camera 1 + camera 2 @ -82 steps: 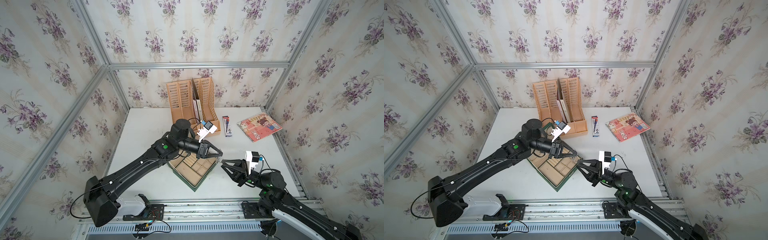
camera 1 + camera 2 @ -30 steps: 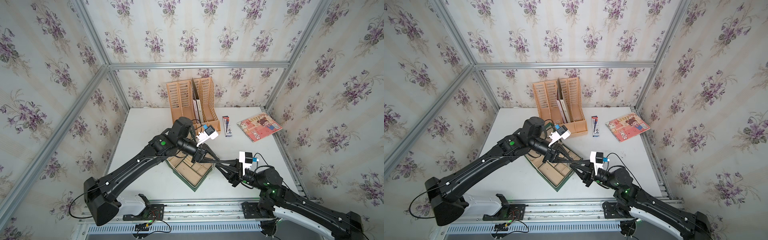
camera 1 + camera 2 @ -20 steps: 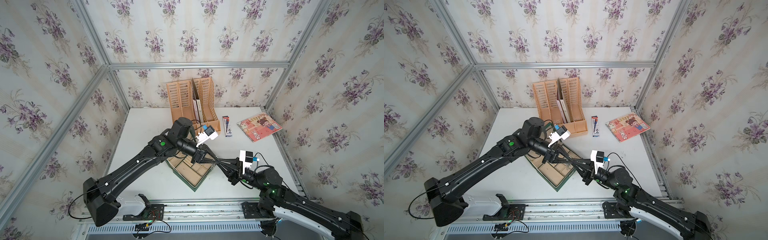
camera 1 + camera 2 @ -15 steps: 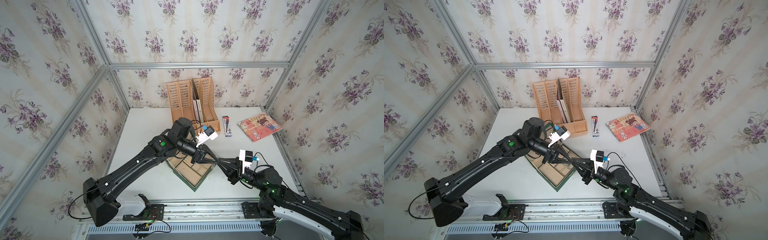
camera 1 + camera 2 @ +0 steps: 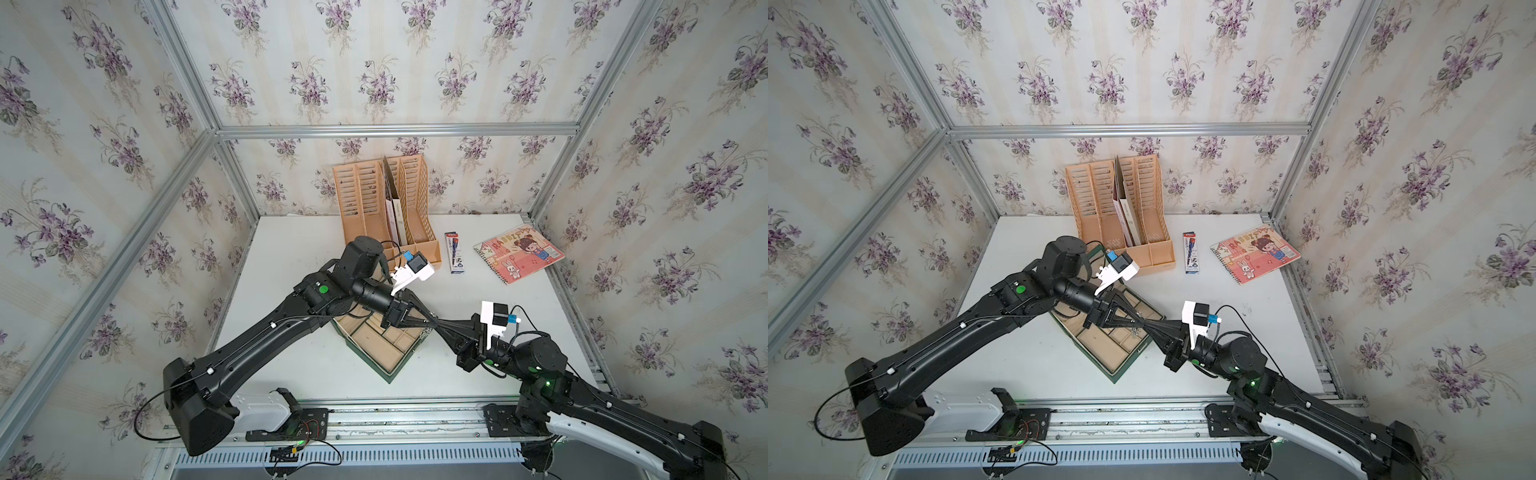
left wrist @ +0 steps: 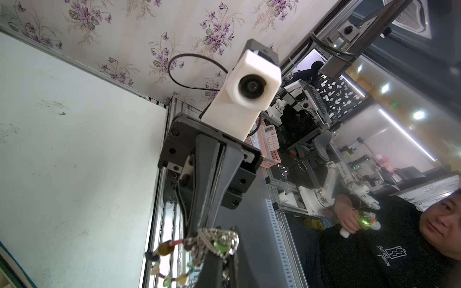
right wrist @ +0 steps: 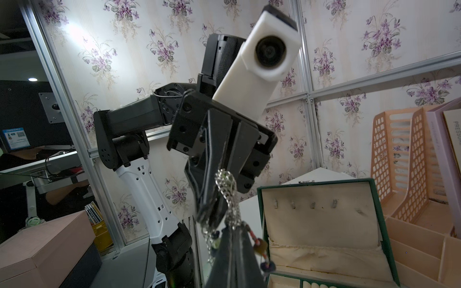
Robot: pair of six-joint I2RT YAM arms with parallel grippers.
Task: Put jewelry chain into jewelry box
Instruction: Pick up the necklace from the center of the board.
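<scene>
The jewelry box (image 5: pixel 390 375) (image 5: pixel 1115 376), dark green with beige compartments, lies open at the table's middle; its raised lid (image 7: pixel 321 217) shows in the right wrist view. My left gripper (image 5: pixel 428 321) (image 5: pixel 1143 321) and right gripper (image 5: pixel 437 323) (image 5: pixel 1150 324) meet tip to tip high over the table, in line with the box's right edge in the top left view. The jewelry chain (image 6: pixel 212 238) (image 7: pixel 227 192) is bunched between the two tips, and its coloured charms dangle below. Both grippers are shut on it. In both top views the chain (image 5: pixel 424 331) (image 5: pixel 1133 331) shows only as a small silvery glint.
An orange-tan slotted file holder (image 5: pixel 386 208) with folders stands at the back of the table. A pen pack (image 5: pixel 455 258) and a pink picture notebook (image 5: pixel 519 258) lie at the back right. Aluminium frame posts and wallpapered walls close in three sides.
My right gripper has reached in to the left gripper's tip and its jaws have shut on the chain. The left gripper has stayed shut and nearly still over the box.
</scene>
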